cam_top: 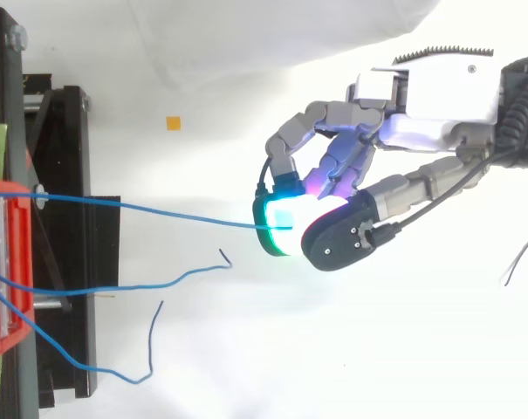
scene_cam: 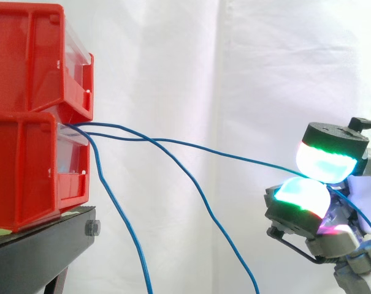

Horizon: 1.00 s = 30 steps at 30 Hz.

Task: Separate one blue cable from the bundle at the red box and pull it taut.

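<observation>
Here, two red bins were seen stacked on a black stand (scene_cam: 32, 257) at the left of the side view, the upper red bin (scene_cam: 26, 55) set on the lower red bin (scene_cam: 19, 171), with a white curtain (scene_cam: 173, 61) behind.

- Three blue leads were noted coming out at the front of the lower bin, near its top edge.
- One blue cable (scene_cam: 234, 154) was drawn out to the right, apart from the rest, nearly straight with a slight bow along it. It was pinched short of its far end between two fingertip pads (scene_cam: 305, 195), glowing green and cyan.
- The hand (cam_top: 438, 96) was seen from above entering from the right. Its fingers were curled inward and closed on that one cable, with thumb and finger pads pressed together over it.
- The two slack cables (scene_cam: 121, 214) were left hanging loose below the bin front, well apart from the hand. From above, their free ends were seen lying short of the pads.
- A small orange marker (cam_top: 174, 122) was noted on the white surface, clear of all the cables.
</observation>
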Each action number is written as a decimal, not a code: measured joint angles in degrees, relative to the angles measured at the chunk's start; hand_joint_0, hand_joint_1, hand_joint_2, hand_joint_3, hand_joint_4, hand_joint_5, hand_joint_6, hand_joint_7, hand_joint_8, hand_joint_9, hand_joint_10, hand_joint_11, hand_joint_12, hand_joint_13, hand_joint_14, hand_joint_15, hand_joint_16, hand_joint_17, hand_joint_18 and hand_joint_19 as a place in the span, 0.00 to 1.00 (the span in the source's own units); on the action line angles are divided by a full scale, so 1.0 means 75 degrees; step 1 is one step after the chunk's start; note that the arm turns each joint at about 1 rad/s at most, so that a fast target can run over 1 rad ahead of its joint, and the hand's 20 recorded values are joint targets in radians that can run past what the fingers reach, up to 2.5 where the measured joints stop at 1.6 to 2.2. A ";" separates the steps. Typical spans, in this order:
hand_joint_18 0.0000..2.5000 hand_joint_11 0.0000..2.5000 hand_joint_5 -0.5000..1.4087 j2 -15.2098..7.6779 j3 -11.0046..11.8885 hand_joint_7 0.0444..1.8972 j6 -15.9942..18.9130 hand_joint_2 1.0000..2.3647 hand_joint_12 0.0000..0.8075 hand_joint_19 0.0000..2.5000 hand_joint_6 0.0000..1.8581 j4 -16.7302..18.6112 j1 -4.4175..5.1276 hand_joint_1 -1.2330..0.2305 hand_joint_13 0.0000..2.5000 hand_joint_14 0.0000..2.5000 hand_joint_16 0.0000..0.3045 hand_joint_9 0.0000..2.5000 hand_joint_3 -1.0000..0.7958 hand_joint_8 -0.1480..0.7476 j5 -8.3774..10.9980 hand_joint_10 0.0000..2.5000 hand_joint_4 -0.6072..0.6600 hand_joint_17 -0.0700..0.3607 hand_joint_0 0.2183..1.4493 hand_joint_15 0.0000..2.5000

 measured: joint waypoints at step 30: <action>0.47 0.65 0.20 0.0004 0.0000 0.60 -0.0701 0.01 0.44 0.56 0.47 0.0470 0.0042 0.34 0.42 0.74 0.15 0.42 0.51 0.47 0.0108 0.52 0.40 0.40 0.32 0.59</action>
